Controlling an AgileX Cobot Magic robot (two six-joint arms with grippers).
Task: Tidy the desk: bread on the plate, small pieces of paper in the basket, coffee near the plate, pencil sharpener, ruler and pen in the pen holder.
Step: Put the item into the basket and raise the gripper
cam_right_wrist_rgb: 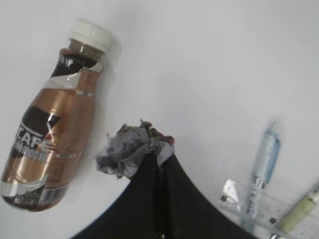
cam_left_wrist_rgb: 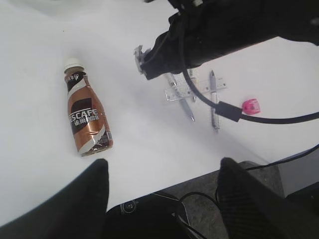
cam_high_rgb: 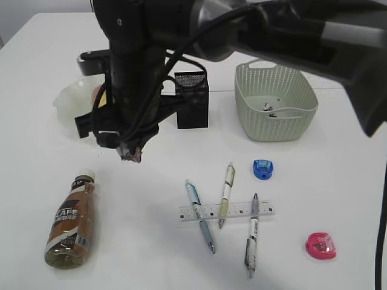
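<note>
Two arms are seen over the white desk [cam_high_rgb: 338, 199]. The right gripper [cam_right_wrist_rgb: 149, 152], reaching across to the left of centre in the exterior view, has its jaws pressed shut on a crumpled wad of paper [cam_right_wrist_rgb: 130, 149], which is held clear above the desk surface; the same wad [cam_high_rgb: 130, 152] shows at the arm's lower tip in the exterior view. The left gripper [cam_left_wrist_rgb: 162, 184] is seen only in its own wrist view, along the bottom edge of the frame, with its jaws standing wide apart and nothing between them.

The coffee [cam_high_rgb: 71, 220] lies on its side at the lower left of the exterior frame, its white cap towards the top. The plate [cam_high_rgb: 69, 99] sits at the upper left, largely hidden by the arm, with something orange and yellowish on it that cannot be identified. The pen holder [cam_high_rgb: 192, 99] stands upright at upper centre, and the basket [cam_high_rgb: 275, 103] is at the upper right with small bits inside.

Below centre, the ruler [cam_high_rgb: 227, 211] lies across the desk with three pens [cam_high_rgb: 199, 215] laid over it. A blue pencil sharpener [cam_high_rgb: 263, 169] is just above the ruler's right end, and a pink pencil sharpener [cam_high_rgb: 320, 245] lies at the lower right
</note>
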